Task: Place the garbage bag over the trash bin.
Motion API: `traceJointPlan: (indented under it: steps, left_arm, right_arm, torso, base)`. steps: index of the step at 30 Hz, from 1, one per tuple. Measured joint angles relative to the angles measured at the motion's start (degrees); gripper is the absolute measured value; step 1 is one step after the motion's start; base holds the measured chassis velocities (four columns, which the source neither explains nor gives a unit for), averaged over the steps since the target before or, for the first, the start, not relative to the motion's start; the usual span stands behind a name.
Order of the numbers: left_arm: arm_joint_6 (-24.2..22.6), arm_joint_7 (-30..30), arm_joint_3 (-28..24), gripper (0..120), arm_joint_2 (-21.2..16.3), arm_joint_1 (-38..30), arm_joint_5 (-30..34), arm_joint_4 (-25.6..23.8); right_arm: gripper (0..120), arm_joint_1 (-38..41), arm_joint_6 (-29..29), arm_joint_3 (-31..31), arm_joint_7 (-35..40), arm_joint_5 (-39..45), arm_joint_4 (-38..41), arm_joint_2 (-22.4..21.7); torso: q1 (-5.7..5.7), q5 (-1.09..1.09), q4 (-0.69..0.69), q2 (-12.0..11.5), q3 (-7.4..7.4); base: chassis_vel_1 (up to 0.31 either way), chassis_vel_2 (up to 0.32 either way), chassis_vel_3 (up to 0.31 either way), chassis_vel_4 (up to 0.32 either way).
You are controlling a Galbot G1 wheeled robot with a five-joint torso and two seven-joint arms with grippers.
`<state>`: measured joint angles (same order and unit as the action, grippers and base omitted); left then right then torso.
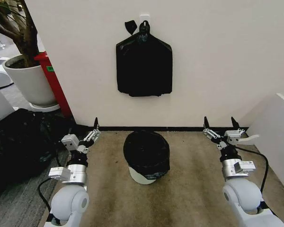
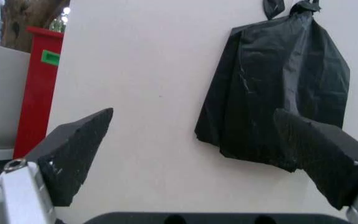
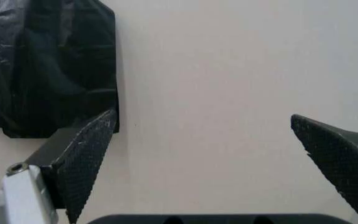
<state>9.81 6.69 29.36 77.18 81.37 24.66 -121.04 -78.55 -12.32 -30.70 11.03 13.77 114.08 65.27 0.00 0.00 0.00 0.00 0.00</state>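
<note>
Brown carpet runs up to a pale wall, and at our ten o'clock our left gripper (image 1: 93, 128) hovers high with jaws spread wide, holding nothing. At twelve o'clock the trash bin (image 1: 141, 176) stands on the carpet between our arms with the garbage bag (image 1: 146, 150) already draped over its mouth and upper wall; we judge that film light, soft and slippery, best pinched by its hem at the rim. At our two o'clock our right gripper (image 1: 219, 125) is likewise wide open and empty, well apart from the bin.
</note>
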Motion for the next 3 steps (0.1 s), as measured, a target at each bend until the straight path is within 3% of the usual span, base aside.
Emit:
traceJointPlan:
  steps: [3]
  left_arm:
    - [-0.1,0.0,0.0,100,0.0,0.0,0.0,0.0]
  right_arm:
    - [100,0.0,-0.1,0.1,0.0,0.0,0.0,0.0]
  torso:
    - [0.00,0.00,0.00,0.0,0.00]
  base:
    - [0.000,0.000,0.000,0.000]
